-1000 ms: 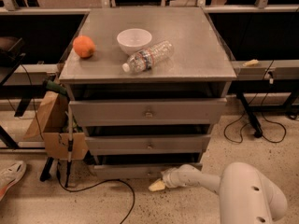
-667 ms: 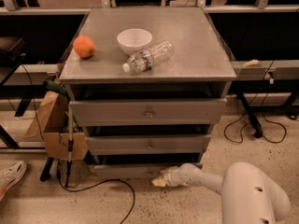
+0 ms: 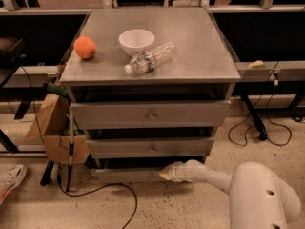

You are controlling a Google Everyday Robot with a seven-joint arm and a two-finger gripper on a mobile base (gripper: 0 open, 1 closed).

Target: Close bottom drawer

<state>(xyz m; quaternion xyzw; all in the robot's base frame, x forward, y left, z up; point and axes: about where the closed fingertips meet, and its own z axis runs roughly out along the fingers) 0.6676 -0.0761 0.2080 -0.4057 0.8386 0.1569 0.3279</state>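
The end effector (image 3: 166, 174), low in the centre of the frame, has crept up and inward to the front panel of the bottom drawer (image 3: 125, 175); I cannot tell whether it is open or closed. The drawer, lowest in the cabinet, appears not quite shut, so the push looks not yet begun.

On the grey bench (image 3: 200, 37) an orange (image 3: 85, 47) sits at the left, with a white bowl (image 3: 136, 41) near it on the right. A clear plastic bottle (image 3: 150, 57) lies on its side just in front of the bowl. Below, the top drawer (image 3: 190, 113) and middle drawer (image 3: 190, 147) each stand out a little. A cardboard box (image 3: 52, 123) leans at the left side. A white shoe (image 3: 12, 180) and a black cable (image 3: 119, 194) lie on the speckled floor (image 3: 190, 209). The hand (image 3: 164, 174) is low at the cabinet's foot.
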